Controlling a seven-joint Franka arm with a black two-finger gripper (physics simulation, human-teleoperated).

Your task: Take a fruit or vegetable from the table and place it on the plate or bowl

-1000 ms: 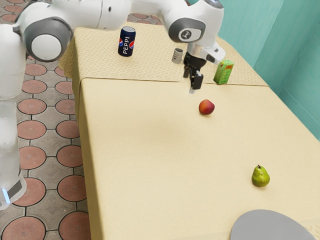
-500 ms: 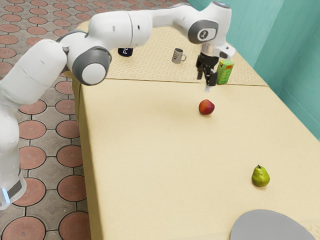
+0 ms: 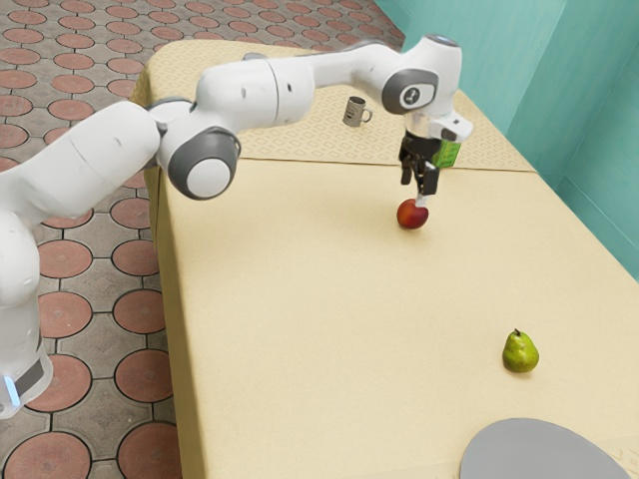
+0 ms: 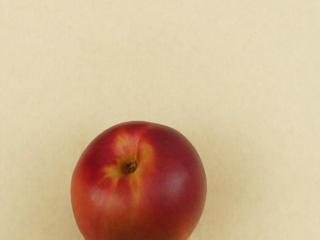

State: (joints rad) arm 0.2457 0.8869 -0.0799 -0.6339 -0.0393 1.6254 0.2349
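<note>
The nectarine (image 3: 412,215) sits on the tan table (image 3: 300,329) exactly where it lay a second ago, in the far half and well apart from the grey plate (image 3: 544,451) at the near edge on the exterior view's right. What has moved is your arm. A second ago the gripper (image 3: 421,198) hung higher and toward the exterior view's left of the fruit. Half a second ago it had swung across beside the green juice carton (image 3: 448,153). Now it has dropped until its tip is just over the nectarine's top, perhaps touching it. You cannot tell from these pictures whether the jaws are parted or closed, and nothing shows a grasp.

By that reading, the approach is nearly over and the pick itself is the step in hand. The lift and the carry to the plate are not yet done.

The wrist view gives you what the side camera cannot: the nectarine (image 4: 138,182) close under the hand, stem dimple up, a yellow flush spreading from it, with bare cloth all round. The exterior view supplies the wider scene: the pear (image 3: 519,352) standing near the plate, unmoved, and a mug (image 3: 354,111) at the far end.
</note>
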